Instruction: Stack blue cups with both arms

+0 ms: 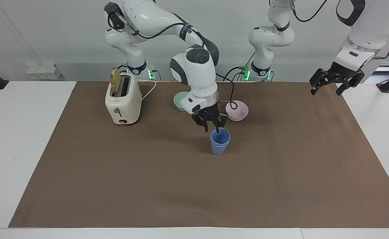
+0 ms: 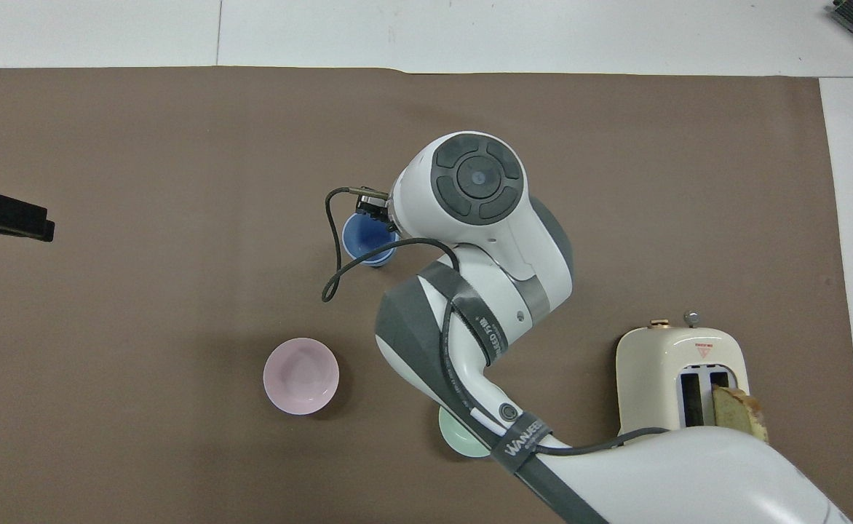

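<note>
The two blue cups [image 1: 220, 142] stand nested, one inside the other, upright on the brown mat near the table's middle. They also show in the overhead view [image 2: 365, 241]. My right gripper [image 1: 211, 127] is open just above the cups' rim, with one fingertip [image 1: 218, 130] at the rim, and holds nothing. In the overhead view its wrist covers it, and only a bit shows [image 2: 372, 206]. My left gripper [image 1: 327, 85] is open and empty, raised over the mat's edge at the left arm's end, waiting; it also shows in the overhead view [image 2: 6, 217].
A pink bowl [image 1: 237, 110] and a mint-green bowl [image 1: 180, 99] sit nearer to the robots than the cups. A cream toaster [image 1: 123, 101] holding a bread slice stands toward the right arm's end. The brown mat [image 1: 194, 192] covers the table.
</note>
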You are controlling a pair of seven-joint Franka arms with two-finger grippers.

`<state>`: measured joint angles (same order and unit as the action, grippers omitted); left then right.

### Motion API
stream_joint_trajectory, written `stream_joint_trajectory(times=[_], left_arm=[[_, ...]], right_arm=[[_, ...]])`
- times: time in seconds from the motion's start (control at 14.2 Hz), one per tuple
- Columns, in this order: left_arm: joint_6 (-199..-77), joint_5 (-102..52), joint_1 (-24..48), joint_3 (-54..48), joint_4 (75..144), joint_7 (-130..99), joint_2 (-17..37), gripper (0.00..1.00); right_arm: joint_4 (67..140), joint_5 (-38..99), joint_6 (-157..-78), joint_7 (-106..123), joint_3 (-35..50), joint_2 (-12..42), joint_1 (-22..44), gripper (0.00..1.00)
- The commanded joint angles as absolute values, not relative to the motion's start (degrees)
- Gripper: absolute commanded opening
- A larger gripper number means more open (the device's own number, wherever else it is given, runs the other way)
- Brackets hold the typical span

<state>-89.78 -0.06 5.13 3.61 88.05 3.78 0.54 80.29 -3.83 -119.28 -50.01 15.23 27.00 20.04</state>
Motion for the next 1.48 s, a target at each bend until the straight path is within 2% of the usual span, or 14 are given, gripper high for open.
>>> stream_joint_trajectory(times=[0.0,0.21,0.49,0.84,1.12,1.41], left_arm=[[-90.17,-0.44,4.39,3.16,88.77,4.22,-0.26,1.0],[-90.09,-0.44,4.39,3.16,88.77,4.22,-0.26,1.0],[-90.17,-0.44,4.39,3.16,88.77,4.22,-0.35,1.0],[-90.09,-0.44,4.39,3.16,88.77,4.22,-0.35,1.0],[-90.17,-0.44,4.39,3.16,88.77,4.31,-0.35,1.0],[-90.17,-0.44,4.66,2.9,88.68,4.31,-0.35,1.0]], right_arm=[[79.63,-4.66,-113.14,-45.55,15.91,23.39,15.66,1.0],[79.37,-4.92,-106.46,-39.31,15.38,19.97,12.14,1.0],[79.37,-4.75,-96.7,-23.68,15.56,12.67,3.62,1.0],[79.45,-5.19,-87.64,-6.97,15.38,6.69,-6.75,1.0],[80.15,-4.66,-85.69,0.07,14.86,5.45,-13.17,1.0],[86.9,-4.13,-90.69,0.62,14.68,2.21,-15.11,1.0]])
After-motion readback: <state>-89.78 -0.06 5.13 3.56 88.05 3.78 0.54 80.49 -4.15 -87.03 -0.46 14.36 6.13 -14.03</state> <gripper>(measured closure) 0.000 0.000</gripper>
